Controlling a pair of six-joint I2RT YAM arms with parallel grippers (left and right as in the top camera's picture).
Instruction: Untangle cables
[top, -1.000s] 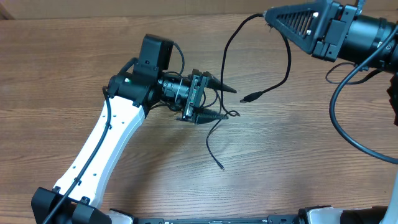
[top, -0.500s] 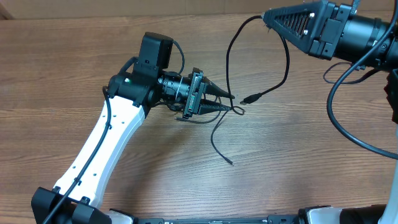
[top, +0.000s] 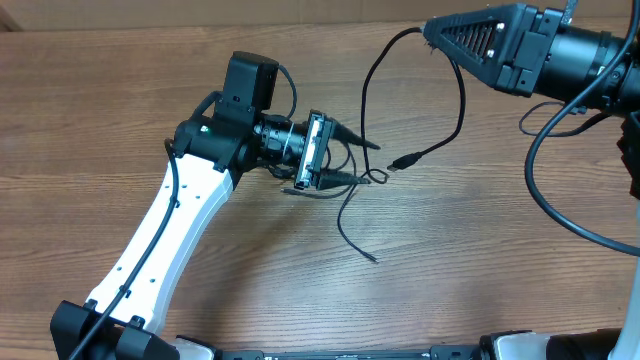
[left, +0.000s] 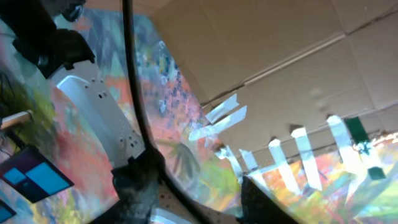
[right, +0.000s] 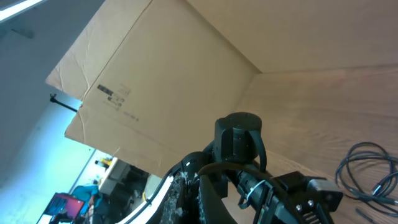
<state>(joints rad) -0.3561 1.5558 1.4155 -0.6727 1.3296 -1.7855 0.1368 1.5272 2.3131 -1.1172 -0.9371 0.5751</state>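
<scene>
The main risk is the tangle (top: 375, 177) tightening instead of loosening. If the right pincer (top: 430, 27), which is clamping shut on the upper ends of the cables (top: 463, 105), were pulling away while the left pincer (top: 370, 163) is catching only one strand, the knot could be cinching down. The cord could also be slipping out of the closed tips.

The left pincer is standing partly apart, its jaws gaping too wide to be pinching a thin cord. The tangle is lying right at its lower fingertip, touching or just beside; I cannot tell which. From there one strand is climbing to the right pincer. A second is looping down from the right pincer to a plug (top: 400, 161) hanging in the air, and a third is trailing toward the table's near edge.
</scene>
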